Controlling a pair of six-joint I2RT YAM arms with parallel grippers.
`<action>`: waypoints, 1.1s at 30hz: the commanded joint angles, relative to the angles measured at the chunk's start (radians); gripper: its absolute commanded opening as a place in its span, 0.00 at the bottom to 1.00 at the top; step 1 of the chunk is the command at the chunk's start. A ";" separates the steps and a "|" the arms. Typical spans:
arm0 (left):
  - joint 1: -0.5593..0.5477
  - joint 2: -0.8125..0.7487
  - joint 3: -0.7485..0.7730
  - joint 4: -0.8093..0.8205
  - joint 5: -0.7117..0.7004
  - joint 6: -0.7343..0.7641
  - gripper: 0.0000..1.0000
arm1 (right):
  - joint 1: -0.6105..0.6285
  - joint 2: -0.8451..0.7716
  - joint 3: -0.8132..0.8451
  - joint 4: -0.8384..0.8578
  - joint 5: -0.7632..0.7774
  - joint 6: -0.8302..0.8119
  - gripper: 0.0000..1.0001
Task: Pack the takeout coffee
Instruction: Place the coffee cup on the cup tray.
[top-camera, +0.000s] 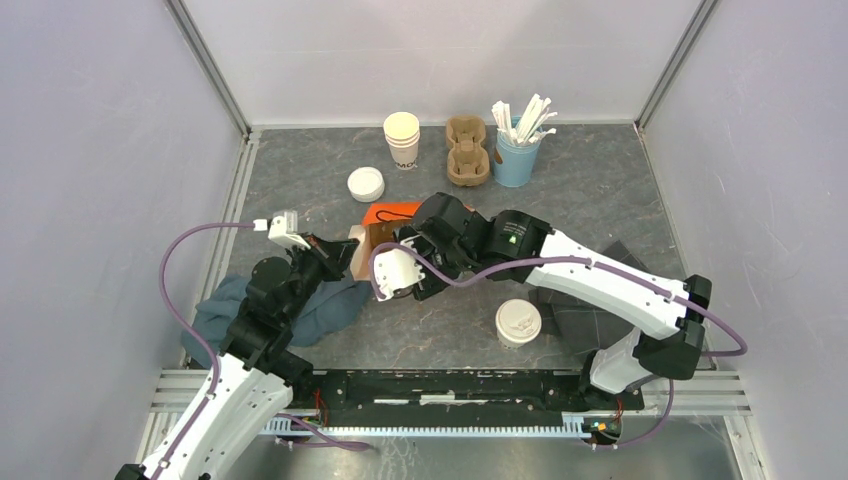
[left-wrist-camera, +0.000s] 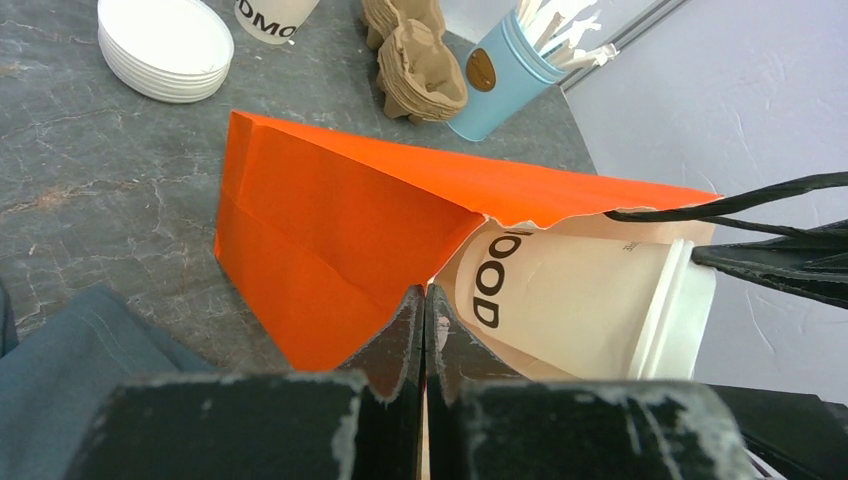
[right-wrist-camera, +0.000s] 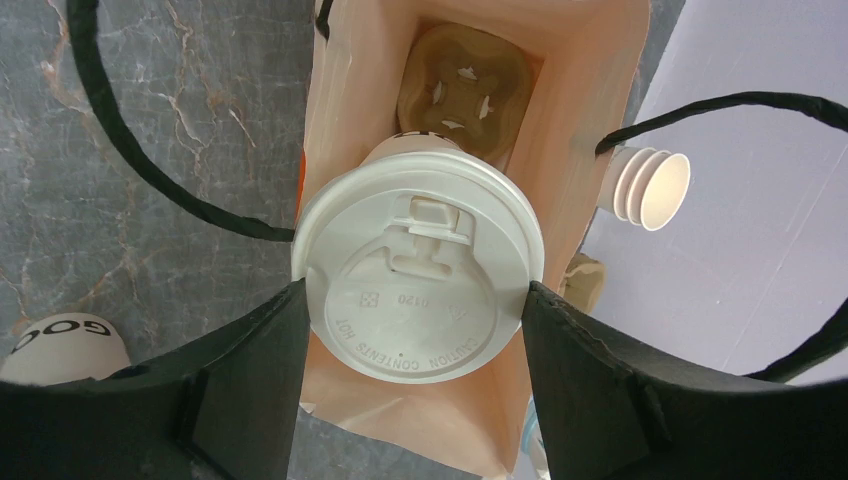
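One lidded cup (right-wrist-camera: 418, 280) fills my wide right claw (right-wrist-camera: 410, 302) inside the bag (left-wrist-camera: 330, 230) my shut left claw (left-wrist-camera: 424, 298) seemingly pinches; release next.

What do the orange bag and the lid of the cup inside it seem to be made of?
The orange bag: matte paper, judging by its sharp creases and ragged rim. The lid: probably thin white plastic, semi-glossy, with embossed lettering and a moulded sip tab.
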 joint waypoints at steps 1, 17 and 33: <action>-0.004 -0.017 -0.003 0.053 -0.002 -0.024 0.02 | 0.005 0.015 0.049 0.003 0.033 -0.046 0.43; -0.004 -0.058 -0.021 0.000 -0.003 -0.091 0.02 | -0.019 0.125 0.019 0.121 0.053 -0.049 0.42; -0.004 -0.166 -0.077 -0.076 0.019 -0.151 0.02 | -0.038 0.086 -0.189 0.268 0.131 -0.040 0.42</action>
